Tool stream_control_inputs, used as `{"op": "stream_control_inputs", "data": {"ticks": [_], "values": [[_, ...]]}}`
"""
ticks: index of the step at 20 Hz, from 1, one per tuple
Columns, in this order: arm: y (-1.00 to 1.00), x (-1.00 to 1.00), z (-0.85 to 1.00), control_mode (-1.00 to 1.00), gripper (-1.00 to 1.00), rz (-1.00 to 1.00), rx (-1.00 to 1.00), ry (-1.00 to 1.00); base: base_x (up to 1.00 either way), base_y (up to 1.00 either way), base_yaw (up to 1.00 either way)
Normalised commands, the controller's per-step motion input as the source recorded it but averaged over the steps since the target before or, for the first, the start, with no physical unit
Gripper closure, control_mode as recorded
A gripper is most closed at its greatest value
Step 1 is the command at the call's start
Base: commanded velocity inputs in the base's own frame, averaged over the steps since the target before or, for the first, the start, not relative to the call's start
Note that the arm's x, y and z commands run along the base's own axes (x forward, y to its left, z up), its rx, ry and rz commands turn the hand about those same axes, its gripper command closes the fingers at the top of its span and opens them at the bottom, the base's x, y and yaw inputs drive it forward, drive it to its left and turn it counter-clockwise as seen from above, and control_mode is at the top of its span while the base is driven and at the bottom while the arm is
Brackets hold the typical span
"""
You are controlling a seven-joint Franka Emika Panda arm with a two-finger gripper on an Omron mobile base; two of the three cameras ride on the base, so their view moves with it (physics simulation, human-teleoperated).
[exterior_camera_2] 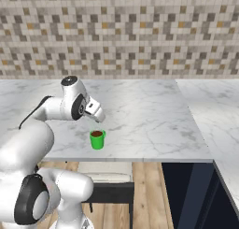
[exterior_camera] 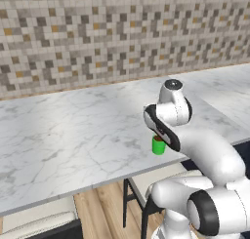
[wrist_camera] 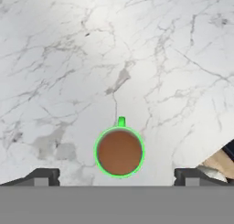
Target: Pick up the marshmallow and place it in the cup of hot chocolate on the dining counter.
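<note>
The dining counter (exterior_camera: pixel 73 140) is a long white marble slab with grey veining; in the hand view its surface (wrist_camera: pixel 151 58) surrounds the cup on all sides. Behind it stands a wall (exterior_camera: pixel 97 33) of small mosaic tiles in grey, beige and orange. A second marble top (exterior_camera_2: pixel 219 125) adjoins at 3 o'clock in the right base view, over a navy base (exterior_camera_2: pixel 186 195). Wood flooring (exterior_camera: pixel 105 211) lies below the counter edge. A dark-framed stool (exterior_camera_2: pixel 109 181) with a pale seat stands under the edge, directly below the cup; another pale seat (exterior_camera: pixel 39 223) sits at 7 o'clock in the left base view.

The cup of hot chocolate (wrist_camera: pixel 119 151) is bright green, upright, filled with brown liquid, and rests on the counter near its front edge. A small green handle tab points to 12 o'clock in the hand view.

The gripper (wrist_camera: pixel 116 177) hangs directly above the cup, fingers spread wide, one tip at 9 o'clock and one at 3 o'clock of the cup, clear of its rim, nothing between them. The marshmallow cannot be located.
</note>
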Motion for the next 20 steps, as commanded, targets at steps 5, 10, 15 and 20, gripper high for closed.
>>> {"op": "stream_control_inputs", "data": {"ticks": [5,10,15,20], "values": [[-0.29,-1.00,1.00,-1.00,-1.00,0.13,0.16,0.09,0.00,0.00,0.00],[-0.03,-1.00,1.00,-1.00,-1.00,0.12,0.04,0.14,0.00,0.00,0.00],[0.00,-1.00,0.91,-1.00,-1.00,0.04,-0.02,0.10,0.00,0.00,0.00],[0.00,-1.00,0.60,-1.00,-1.00,0.07,-0.04,0.00,0.00,0.00,0.00]]}}
